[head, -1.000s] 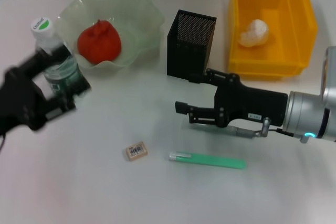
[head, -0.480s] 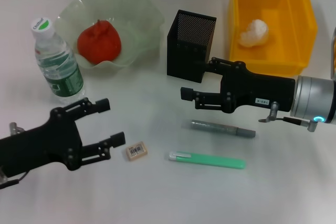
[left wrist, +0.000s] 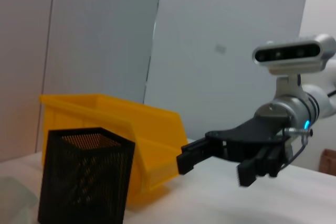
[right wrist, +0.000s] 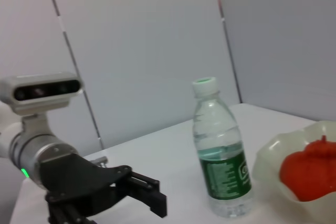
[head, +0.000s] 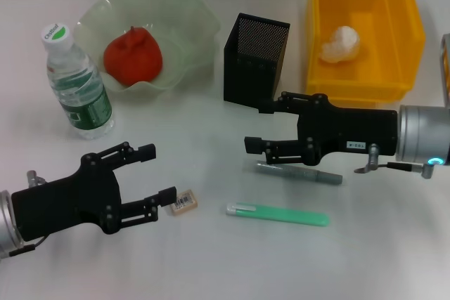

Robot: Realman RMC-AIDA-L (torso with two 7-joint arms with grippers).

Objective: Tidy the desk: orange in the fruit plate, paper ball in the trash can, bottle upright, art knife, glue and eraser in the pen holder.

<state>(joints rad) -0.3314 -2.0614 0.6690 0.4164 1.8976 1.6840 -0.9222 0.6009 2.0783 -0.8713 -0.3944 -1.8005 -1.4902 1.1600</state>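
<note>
The bottle (head: 77,82) stands upright at the left on the desk (head: 211,258), also seen as the bottle (right wrist: 220,150) in the right wrist view. The orange (head: 133,55) lies in the fruit plate (head: 184,6). A paper ball (head: 341,43) sits in the trash can (head: 365,86). The pen holder (head: 254,61) stands mid-back. My left gripper (head: 156,173) is open, its near finger right beside the eraser (head: 184,202). My right gripper (head: 254,126) is open just above the grey glue stick (head: 299,173). The green art knife (head: 278,213) lies in front.
In the left wrist view the pen holder (left wrist: 84,174) and trash can (left wrist: 121,129) stand close together, with the right gripper (left wrist: 215,165) beyond. The right wrist view shows the fruit plate (right wrist: 273,171) with the orange (right wrist: 310,174) and the left gripper (right wrist: 142,195).
My left gripper let go of the upright bottle and came forward to the eraser, open. My right gripper barely moved.
</note>
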